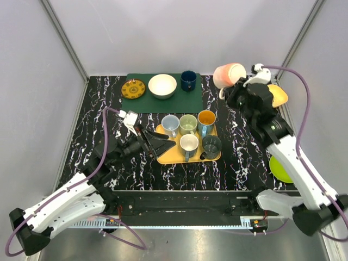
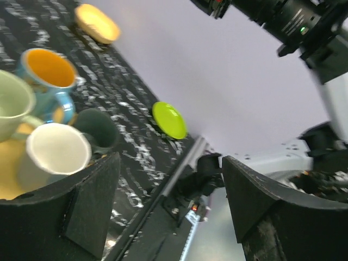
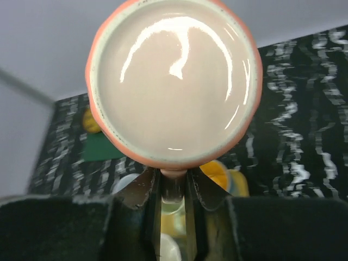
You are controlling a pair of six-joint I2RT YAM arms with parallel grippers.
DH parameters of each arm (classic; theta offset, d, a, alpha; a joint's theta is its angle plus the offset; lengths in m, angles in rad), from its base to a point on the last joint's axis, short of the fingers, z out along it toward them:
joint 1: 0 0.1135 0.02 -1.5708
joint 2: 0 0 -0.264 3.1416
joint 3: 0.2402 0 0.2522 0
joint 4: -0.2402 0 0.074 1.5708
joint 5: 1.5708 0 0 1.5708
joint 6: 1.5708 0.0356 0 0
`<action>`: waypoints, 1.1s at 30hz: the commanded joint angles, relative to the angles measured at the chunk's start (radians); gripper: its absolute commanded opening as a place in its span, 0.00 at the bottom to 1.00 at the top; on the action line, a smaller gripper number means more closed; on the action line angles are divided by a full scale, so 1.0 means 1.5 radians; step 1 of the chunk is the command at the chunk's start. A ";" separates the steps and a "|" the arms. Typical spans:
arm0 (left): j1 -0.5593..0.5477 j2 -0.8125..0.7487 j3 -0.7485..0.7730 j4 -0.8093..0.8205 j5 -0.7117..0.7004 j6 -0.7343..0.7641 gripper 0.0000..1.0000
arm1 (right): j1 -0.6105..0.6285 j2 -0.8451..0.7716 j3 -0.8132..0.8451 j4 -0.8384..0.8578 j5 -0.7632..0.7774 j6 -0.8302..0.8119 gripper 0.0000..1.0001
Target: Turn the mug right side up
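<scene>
Black marbled desk (image 1: 244, 157); pink mug (image 1: 228, 74) in the air at upper right, handle pinched by right gripper (image 3: 174, 185), mug body just beyond its fingertips. Left gripper (image 1: 154, 142) jaws apart beside yellow tray (image 1: 179, 158).

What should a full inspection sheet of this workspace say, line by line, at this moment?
Surface: black marbled table, dishes spread over it.
Job's things: pink mug held in the air at the far right, by its handle.
Clutter: yellow tray with five upright mugs; green mat with patterned plate, white bowl, dark blue mug; lime plate; orange dish.
Grippers: left gripper open, empty, at the tray's left edge; right gripper shut on the pink mug's handle.
Cables: a purple cable loops off each arm.
Surroundings: pale walls, metal frame posts.
</scene>
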 commanded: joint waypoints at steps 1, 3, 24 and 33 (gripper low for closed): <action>0.003 -0.018 0.050 -0.167 -0.166 0.065 0.78 | -0.052 0.112 0.060 -0.037 0.166 -0.074 0.00; 0.003 -0.019 0.066 -0.204 -0.221 0.074 0.78 | -0.097 0.176 0.070 -0.038 0.153 -0.065 0.00; 0.003 -0.014 0.027 -0.336 -0.337 0.039 0.75 | -0.215 0.623 0.248 0.032 0.138 -0.121 0.00; 0.003 0.015 0.019 -0.341 -0.350 0.042 0.75 | -0.230 0.756 0.389 -0.019 0.143 -0.130 0.00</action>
